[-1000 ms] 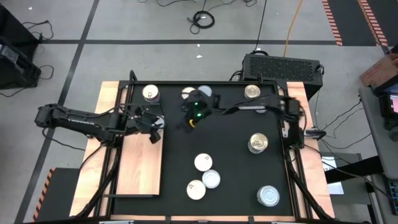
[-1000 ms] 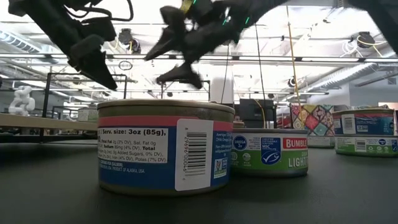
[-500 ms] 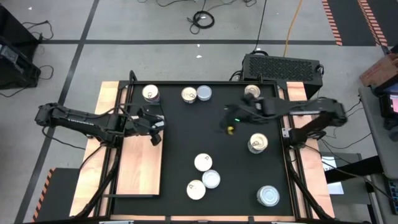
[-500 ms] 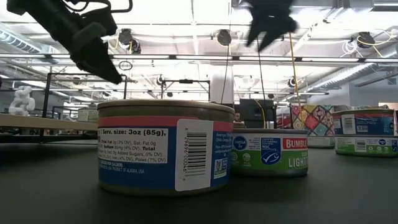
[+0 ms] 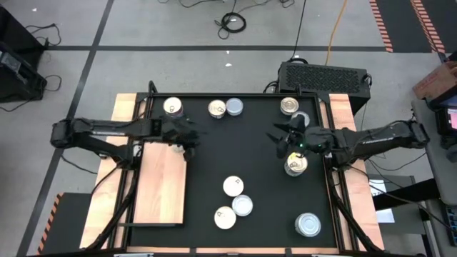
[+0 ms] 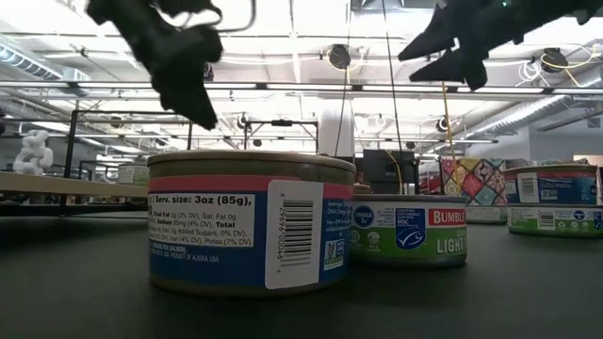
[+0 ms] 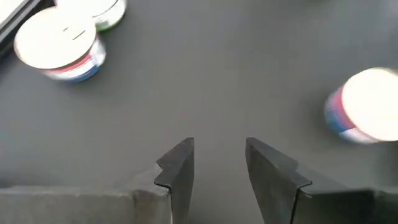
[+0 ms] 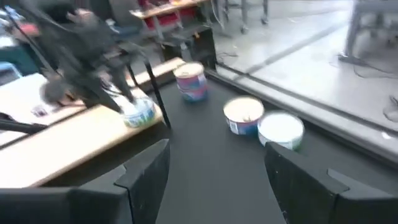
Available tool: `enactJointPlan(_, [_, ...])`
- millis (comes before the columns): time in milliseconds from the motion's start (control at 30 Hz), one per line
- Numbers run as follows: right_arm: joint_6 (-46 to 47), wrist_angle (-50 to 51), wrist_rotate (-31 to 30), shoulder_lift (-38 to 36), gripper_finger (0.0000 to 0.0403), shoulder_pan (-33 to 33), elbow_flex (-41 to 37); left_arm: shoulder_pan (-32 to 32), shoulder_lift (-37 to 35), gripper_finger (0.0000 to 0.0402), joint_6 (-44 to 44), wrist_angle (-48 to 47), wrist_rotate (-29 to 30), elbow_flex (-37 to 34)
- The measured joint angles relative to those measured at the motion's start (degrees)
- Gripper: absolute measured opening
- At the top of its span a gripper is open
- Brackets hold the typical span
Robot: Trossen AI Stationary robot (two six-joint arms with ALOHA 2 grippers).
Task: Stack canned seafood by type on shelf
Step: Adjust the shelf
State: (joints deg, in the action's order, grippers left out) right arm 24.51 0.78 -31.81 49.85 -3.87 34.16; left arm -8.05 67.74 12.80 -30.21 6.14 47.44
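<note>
Fingers apart and empty on both: my left gripper (image 5: 191,137) hovers off the shelf's (image 5: 163,182) far right corner, my right gripper (image 5: 280,137) beside a tin (image 5: 295,164) near the mat's (image 5: 257,171) right edge, likely the next pick. Canned seafood (image 5: 234,197) sits scattered on the mat; one can is on the shelf, so placing has begun, I'd say.

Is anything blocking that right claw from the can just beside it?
Nothing visible does. The right gripper hangs open above bare mat, with the can close beside it and nothing between them.
</note>
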Motion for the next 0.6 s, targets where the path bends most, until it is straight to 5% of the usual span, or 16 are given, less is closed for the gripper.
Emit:
enactJointPlan(167, [-4.07, -0.34, 9.36, -4.58, 0.0212, 1.18, 0.71, -3.66, 6.2, 0.0147, -5.15, -5.3, -0.12, 4.94])
enactJointPlan(367, [-4.7, 2.44, 11.17, -5.84, 0.0028, -0.38, 0.67, -5.38, 9.5, 0.0147, -7.29, -9.61, -0.73, 4.87])
enactJointPlan(600, [-4.1, 2.1, 11.08, -4.85, 0.0008, -0.75, 0.67, -5.03, 9.95, 0.0147, -6.71, -9.23, -0.1, 4.96])
